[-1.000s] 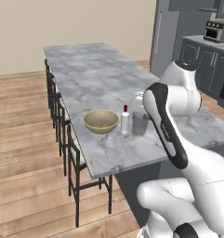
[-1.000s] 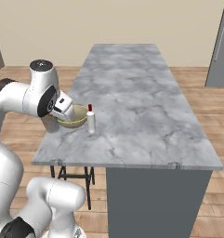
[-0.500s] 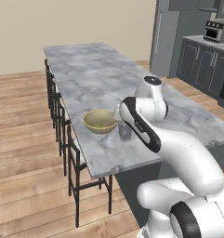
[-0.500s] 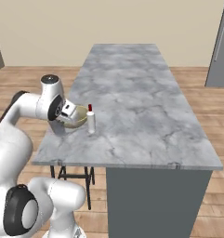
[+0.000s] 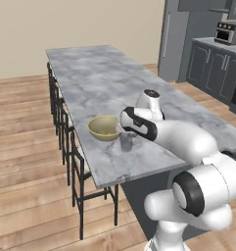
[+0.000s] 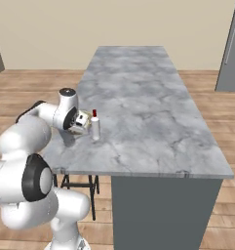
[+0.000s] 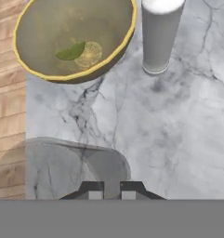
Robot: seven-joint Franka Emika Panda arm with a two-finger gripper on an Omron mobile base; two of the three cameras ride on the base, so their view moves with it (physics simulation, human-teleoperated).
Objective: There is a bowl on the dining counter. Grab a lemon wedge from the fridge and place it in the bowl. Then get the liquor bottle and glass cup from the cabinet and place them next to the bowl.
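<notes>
Gripper clamped on glass cup beside bowl, near end of dining counter.

Gripper [image 7: 111,191] fingertips nearly together, pinching what looks like the rim of the glass cup [image 5: 125,142]. Cup is a plain grey see-through tumbler, straight sides, base at or just above the stone, can't tell which, just beside the bowl [image 5: 93,128] on its near side. Bowl is wide, shallow, dull yellow-olive with a brighter yellow rim, close to the counter's stool-side edge. Inside it a lemon wedge [image 7: 81,52], pale yellow flesh, green peel. Liquor bottle [image 6: 95,128] upright just beside the bowl, whitish body, red cap. Dining counter [image 6: 138,83] is long grey marbled stone, running away from the robot. Tall grey fridge [image 5: 180,39] off to the right of the counter.
</notes>
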